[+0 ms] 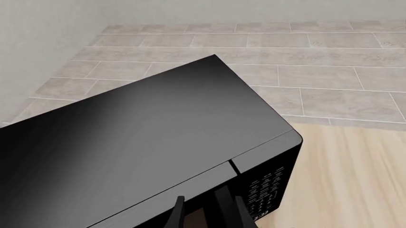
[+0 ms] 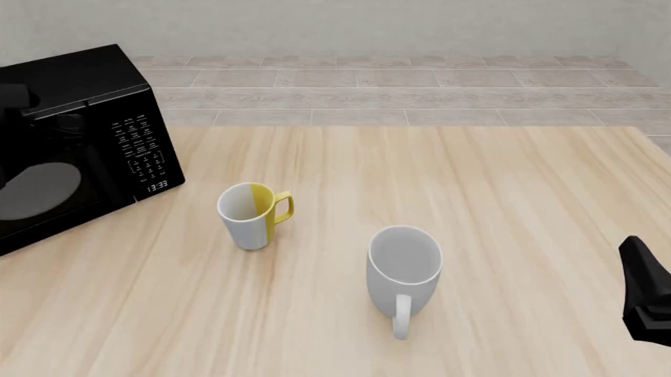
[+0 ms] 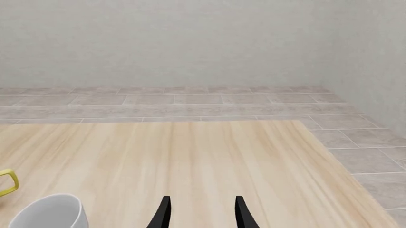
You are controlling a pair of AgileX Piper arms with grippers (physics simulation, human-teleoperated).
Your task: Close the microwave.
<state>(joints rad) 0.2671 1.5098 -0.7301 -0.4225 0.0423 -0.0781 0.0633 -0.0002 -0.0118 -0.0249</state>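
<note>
- A simulated kitchen-like room, rendered rather than real.
- A pale wooden table (image 2: 441, 181) carries a black microwave (image 2: 78, 133) and two mugs (image 2: 251, 214).
- Grey-beige tiled floor (image 3: 190, 102) meets plain light walls (image 3: 190, 42).

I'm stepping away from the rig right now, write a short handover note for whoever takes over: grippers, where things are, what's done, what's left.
Left gripper: open, empty, in front of the door, just below the microwave's top front edge, near the keypad side.
Right gripper: open, empty, low over bare table at the near right edge, away from everything.
Microwave: far left of the table, keypad and clock facing the arms. The door looks shut or nearly shut against the body; the front view cannot confirm the last gap.
Also on the table, untouched: a white and yellow mug and a white mug, both upright.
Left: confirm the door is fully latched, press if not, then withdraw the left arm.
</note>
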